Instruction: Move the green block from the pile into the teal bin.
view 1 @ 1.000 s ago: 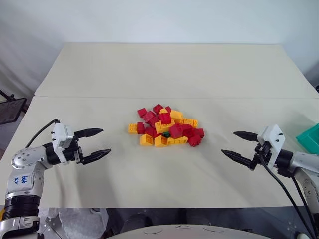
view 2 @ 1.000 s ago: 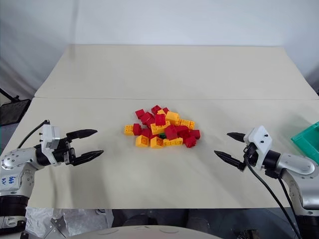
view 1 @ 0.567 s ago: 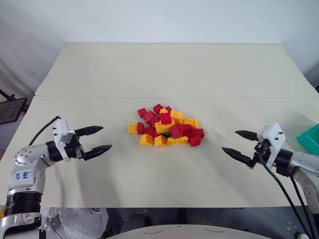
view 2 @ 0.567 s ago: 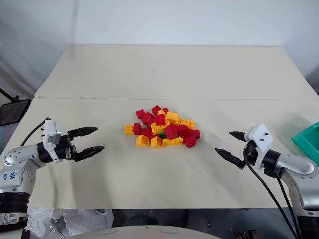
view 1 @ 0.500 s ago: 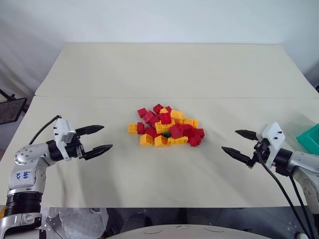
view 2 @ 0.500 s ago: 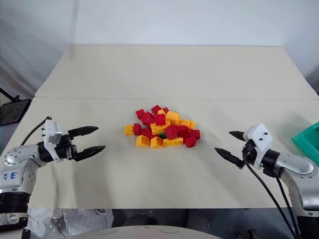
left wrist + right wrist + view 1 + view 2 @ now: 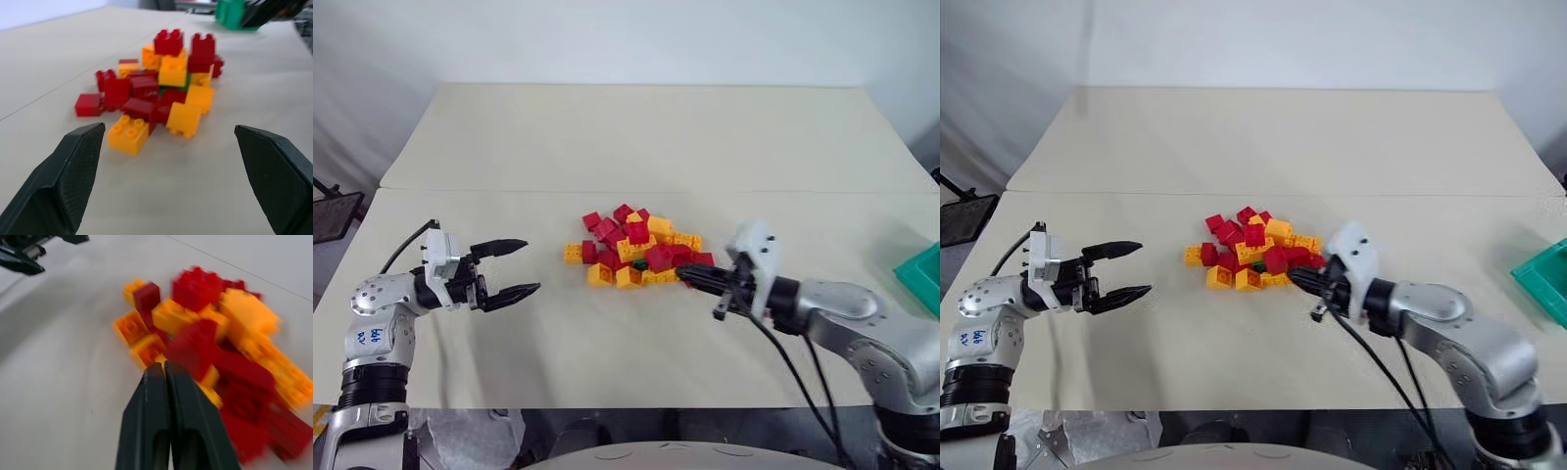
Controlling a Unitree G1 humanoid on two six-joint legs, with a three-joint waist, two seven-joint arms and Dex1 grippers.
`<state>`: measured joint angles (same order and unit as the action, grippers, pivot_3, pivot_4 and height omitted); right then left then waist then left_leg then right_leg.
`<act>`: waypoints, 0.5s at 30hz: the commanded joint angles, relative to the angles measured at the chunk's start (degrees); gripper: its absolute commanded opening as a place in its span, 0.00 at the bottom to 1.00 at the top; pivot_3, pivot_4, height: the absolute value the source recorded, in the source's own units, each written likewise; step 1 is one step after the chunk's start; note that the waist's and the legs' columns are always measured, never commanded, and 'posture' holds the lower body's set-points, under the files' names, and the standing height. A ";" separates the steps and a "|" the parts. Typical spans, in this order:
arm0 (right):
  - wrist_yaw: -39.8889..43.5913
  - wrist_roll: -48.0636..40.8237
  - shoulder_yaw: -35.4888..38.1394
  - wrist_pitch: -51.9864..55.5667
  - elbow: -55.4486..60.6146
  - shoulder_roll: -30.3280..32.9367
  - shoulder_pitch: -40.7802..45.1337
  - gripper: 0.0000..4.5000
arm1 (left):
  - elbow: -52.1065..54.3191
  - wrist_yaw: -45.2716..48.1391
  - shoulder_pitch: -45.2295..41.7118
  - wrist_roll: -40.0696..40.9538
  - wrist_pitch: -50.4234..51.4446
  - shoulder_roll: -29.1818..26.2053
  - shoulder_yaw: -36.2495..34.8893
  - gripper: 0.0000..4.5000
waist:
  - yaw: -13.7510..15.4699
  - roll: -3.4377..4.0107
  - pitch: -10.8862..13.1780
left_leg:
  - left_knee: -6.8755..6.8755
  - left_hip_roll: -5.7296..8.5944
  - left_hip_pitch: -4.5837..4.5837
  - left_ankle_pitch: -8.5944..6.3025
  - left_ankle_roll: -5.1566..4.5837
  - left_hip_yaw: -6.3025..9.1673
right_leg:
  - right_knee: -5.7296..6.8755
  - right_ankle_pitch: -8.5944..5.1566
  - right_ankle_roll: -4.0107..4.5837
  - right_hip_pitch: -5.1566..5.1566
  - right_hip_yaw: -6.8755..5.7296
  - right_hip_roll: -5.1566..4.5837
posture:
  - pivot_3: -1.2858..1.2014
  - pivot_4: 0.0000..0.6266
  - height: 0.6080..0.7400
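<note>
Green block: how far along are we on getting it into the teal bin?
Nothing is done yet: the green block sits buried in the pile. In hand: the right gripper, shut and empty, is at the pile's edge; the left gripper is open, off to the side. Left: dig out, grasp, carry to the teal bin.

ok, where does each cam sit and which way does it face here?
Left eye, right eye: head stereo pair, looking forward and down over the table; both arms show, the pile between them, the teal bin at the robot's right.
Left wrist: looks along the open left gripper at the pile, the green block wedged in it, the bin beyond.
Right wrist: looks along the shut right gripper, tips at the pile.
Shared: all four see the pile; each wrist view catches the other gripper.
</note>
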<state>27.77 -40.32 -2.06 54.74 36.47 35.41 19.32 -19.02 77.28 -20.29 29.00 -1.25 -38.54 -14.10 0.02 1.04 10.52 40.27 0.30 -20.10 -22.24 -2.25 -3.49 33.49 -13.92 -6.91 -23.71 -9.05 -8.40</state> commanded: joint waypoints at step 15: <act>-5.59 22.17 -15.89 -23.15 -34.52 -27.77 17.67 0.01 | -0.69 1.01 -3.45 0.80 -0.52 1.89 0.11 1.00 | -0.47 -0.04 -0.03 | -0.01 0.01 -0.04 0.01 0.00 -0.16 | 0.09 0.00 0.00 -0.08 0.01 0.13 | 0.52 0.24 1.00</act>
<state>22.54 -20.39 -19.64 36.21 4.08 8.38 35.66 -20.71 78.36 -22.48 29.13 -1.30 -36.74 -13.63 -0.45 1.00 10.50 40.26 0.31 -20.14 -22.23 -2.25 -3.66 33.58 -13.92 -6.91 -23.78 -9.05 -8.27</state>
